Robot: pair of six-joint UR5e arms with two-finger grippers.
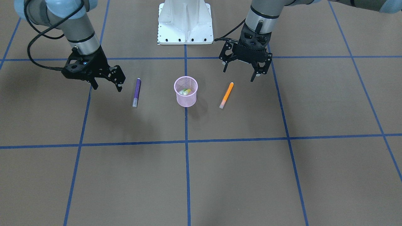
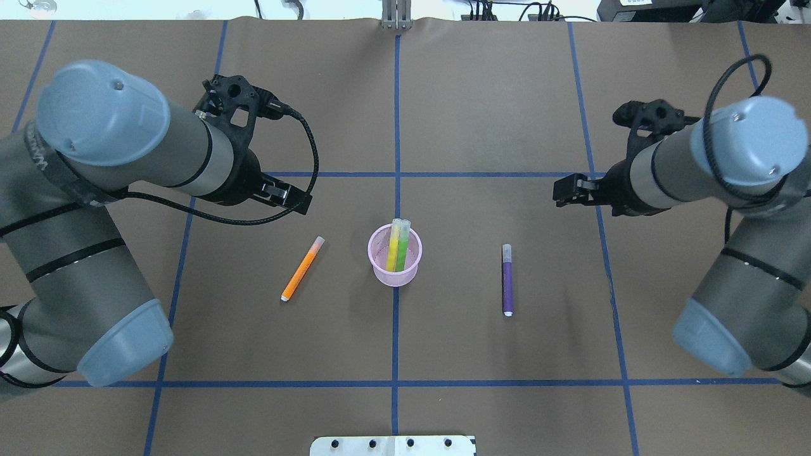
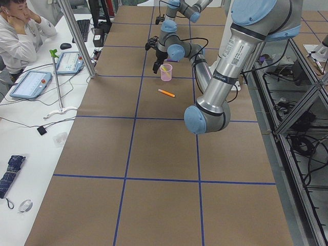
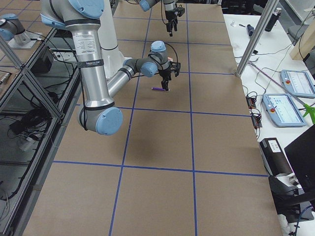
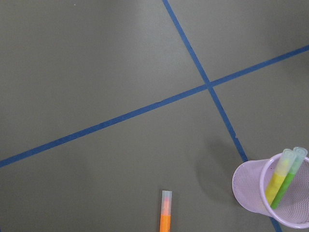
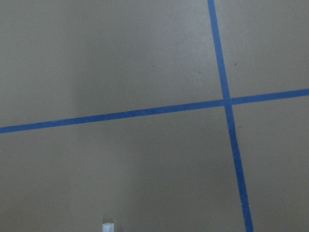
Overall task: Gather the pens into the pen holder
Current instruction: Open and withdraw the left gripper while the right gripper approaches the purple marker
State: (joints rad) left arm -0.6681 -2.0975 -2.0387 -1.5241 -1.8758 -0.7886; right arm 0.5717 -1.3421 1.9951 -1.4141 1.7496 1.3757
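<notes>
The pink mesh pen holder point(image 1: 186, 95) point(image 2: 395, 269) stands at the table's middle with a yellow pen point(image 2: 393, 246) and a green pen point(image 2: 403, 244) upright in it. An orange pen point(image 1: 226, 95) point(image 2: 303, 268) lies flat on the robot's left of it. A purple pen point(image 1: 137, 92) point(image 2: 507, 278) lies flat on its right. My left gripper point(image 1: 240, 72) hovers open and empty high above and slightly in front of the orange pen. My right gripper point(image 1: 106, 86) hovers open and empty beside the purple pen, on its outer side. The left wrist view shows the holder point(image 5: 251, 193) and the orange pen's cap end point(image 5: 165, 205).
The white robot base point(image 1: 185, 25) stands behind the holder. Blue tape lines point(image 1: 186, 141) grid the brown table. An operator point(image 3: 20, 36) sits at a side desk with tablets point(image 3: 31, 82), off the table.
</notes>
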